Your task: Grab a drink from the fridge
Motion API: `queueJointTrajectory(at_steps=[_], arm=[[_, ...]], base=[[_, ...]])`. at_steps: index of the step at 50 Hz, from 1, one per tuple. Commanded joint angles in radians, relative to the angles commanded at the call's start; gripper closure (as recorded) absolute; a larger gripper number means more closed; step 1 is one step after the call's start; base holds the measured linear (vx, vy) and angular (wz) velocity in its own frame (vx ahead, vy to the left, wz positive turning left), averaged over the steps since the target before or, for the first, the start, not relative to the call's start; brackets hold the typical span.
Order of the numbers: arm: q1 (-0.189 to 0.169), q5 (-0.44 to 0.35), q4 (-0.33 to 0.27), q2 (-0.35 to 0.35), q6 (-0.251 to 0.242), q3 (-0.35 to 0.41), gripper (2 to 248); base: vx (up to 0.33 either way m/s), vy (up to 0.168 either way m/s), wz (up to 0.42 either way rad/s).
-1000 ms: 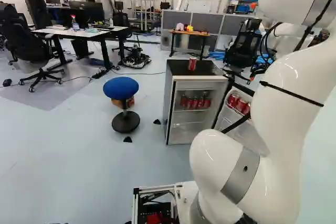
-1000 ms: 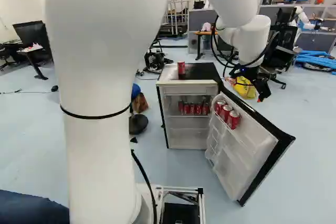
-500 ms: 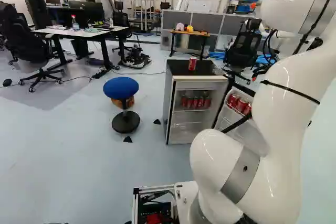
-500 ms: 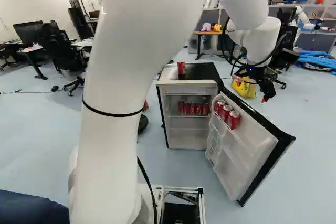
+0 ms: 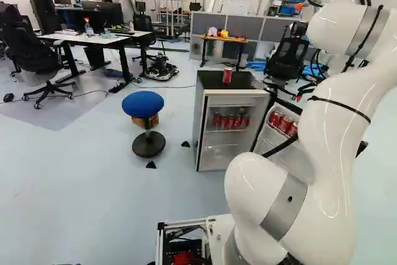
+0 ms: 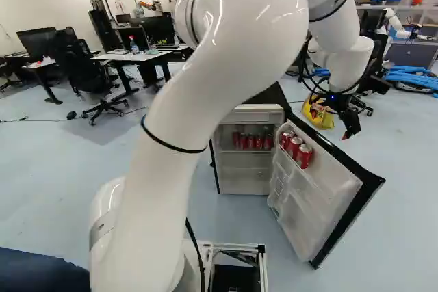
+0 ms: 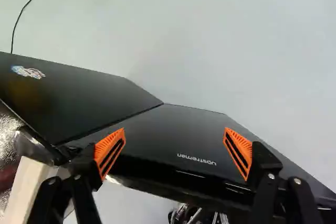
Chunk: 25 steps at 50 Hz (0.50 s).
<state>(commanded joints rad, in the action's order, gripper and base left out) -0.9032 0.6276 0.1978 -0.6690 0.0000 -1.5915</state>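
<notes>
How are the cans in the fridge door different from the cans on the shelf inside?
The door cans make a row of three; the shelf cans make a longer row. The door cans stand in the swung-out door, the shelf cans inside the fridge body. Both sets are red and upright.

Pale lettering (image 7: 196,159) reading "upstreman" on the black outside of the fridge door (image 7: 181,129)

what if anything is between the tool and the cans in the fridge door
The open fridge door stands in between: the tool is on its outer side, the cans on its inner side.
</notes>
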Motion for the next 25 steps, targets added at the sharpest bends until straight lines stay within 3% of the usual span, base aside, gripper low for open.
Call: queueJointTrajectory(at_steps=[15, 25], arm=[[-0.010, 0.054, 0.000, -0.093, 0.000, -0.094, 3], [-0.011, 0.090, 0.000, -0.099, 0.000, -0.097, 3]], base=[[0.000, 0.000, 0.000], [0.000, 0.000, 0.000]])
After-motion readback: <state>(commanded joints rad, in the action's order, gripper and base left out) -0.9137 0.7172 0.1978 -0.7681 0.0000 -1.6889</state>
